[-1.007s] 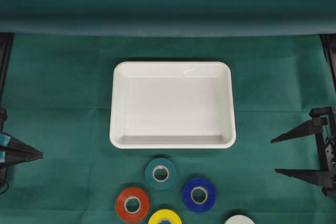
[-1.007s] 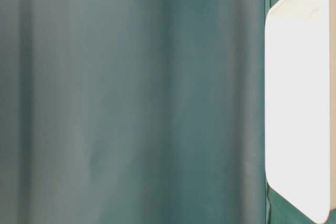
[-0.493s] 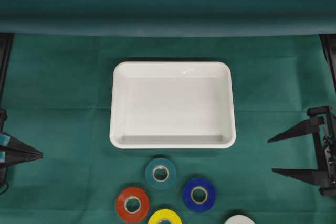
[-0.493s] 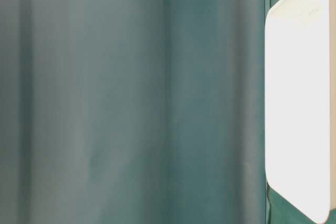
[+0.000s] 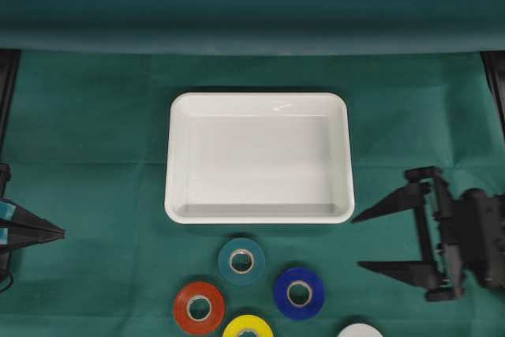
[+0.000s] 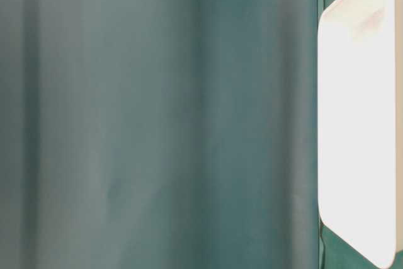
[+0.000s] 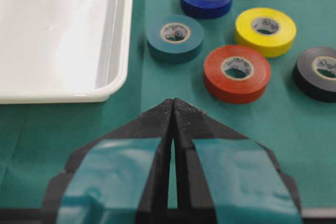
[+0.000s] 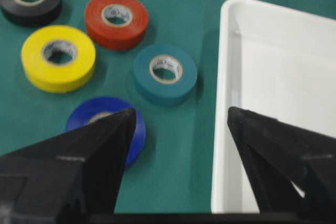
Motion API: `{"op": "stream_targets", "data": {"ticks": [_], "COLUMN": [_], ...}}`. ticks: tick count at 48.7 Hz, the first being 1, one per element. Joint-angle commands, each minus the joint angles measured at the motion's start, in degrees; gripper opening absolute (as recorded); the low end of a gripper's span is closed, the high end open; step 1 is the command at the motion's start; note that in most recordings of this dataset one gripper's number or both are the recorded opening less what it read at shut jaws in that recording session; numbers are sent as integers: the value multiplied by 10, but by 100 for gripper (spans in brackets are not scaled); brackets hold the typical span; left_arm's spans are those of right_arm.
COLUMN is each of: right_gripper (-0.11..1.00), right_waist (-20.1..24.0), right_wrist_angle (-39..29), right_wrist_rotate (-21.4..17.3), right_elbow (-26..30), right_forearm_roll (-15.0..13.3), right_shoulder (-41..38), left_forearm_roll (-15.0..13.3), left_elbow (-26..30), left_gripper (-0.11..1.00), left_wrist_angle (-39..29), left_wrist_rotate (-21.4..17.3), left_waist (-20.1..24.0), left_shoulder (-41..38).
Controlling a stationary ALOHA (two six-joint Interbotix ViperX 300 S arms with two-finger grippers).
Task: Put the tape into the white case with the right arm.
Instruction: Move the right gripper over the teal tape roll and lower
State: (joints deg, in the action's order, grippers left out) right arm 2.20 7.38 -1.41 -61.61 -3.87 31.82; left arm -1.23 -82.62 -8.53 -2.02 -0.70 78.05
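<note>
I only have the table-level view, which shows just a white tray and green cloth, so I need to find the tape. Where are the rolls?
Observer: The teal tape roll lies on the cloth nearest the shallow white plastic tray, just outside one long rim.
Operator: Is the right tool ready?
Observer: The all-black right tool is open and empty, pointing towards the blue tape roll.
Operator: And the left one?
Observer: The left tool, with light-blue bands, is shut and holds nothing.

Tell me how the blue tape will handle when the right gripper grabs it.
The blue tape lies flat, so it probably won't roll. Its smooth round rim may slip between pointed fingers. It looks stiff and likely light.
</note>
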Motion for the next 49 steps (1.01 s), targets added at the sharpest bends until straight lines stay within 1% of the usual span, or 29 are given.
{"op": "stream_targets", "data": {"ticks": [1,12,32,41,49], "right_gripper": [97,97,97,97,97], "right_waist": [1,2,1,1,1], "right_wrist_angle": [10,12,2,-33,-47], "right_wrist_rotate": [0,-1,-1,-1,-1], "right_elbow": [33,87,212,249,260], "right_forearm_roll": [0,0,0,-1,0], "right_shoulder": [-30,-113,-270,-305,-315], "left_forearm_roll": [0,-1,-1,-1,-1], "left_elbow": [6,5,3,0,0], "left_gripper": [0,0,0,0,0], "left_wrist_angle": [4,4,4,4,4], "left_wrist_rotate": [1,3,3,3,3], "left_waist": [1,1,1,1,1], "left_shoulder": [-10,-10,-10,-9,-9]}}
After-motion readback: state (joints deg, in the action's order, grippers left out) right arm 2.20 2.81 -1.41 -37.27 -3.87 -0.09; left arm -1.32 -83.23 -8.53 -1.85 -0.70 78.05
